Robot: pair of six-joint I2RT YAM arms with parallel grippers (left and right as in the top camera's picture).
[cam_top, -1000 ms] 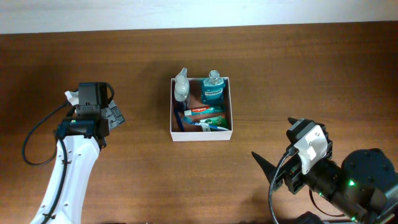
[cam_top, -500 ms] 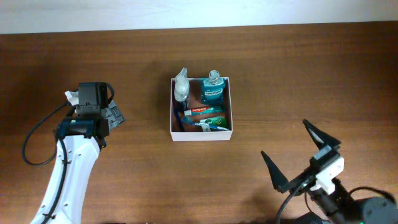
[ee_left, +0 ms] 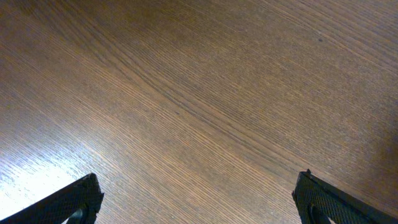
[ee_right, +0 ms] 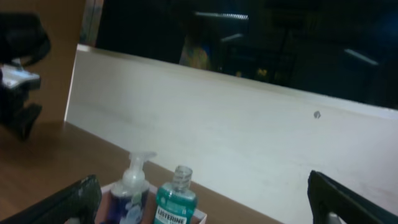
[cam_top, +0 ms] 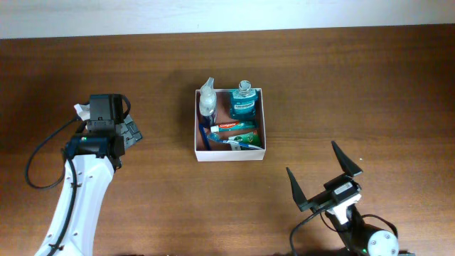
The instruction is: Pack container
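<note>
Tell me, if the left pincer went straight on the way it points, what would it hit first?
Most likely the table: the wrist view shows only wood ahead of the open left pincer. How near it is, I cannot tell.

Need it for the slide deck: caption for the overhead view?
Container holds pump bottle, mouthwash, toothpaste; right tool open, empty, well clear of it.

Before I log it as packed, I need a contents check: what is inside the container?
In the container: a dark blue pump bottle, a teal mouthwash bottle, a toothpaste tube and what looks like a toothbrush. Anything beneath them is covered.
</note>
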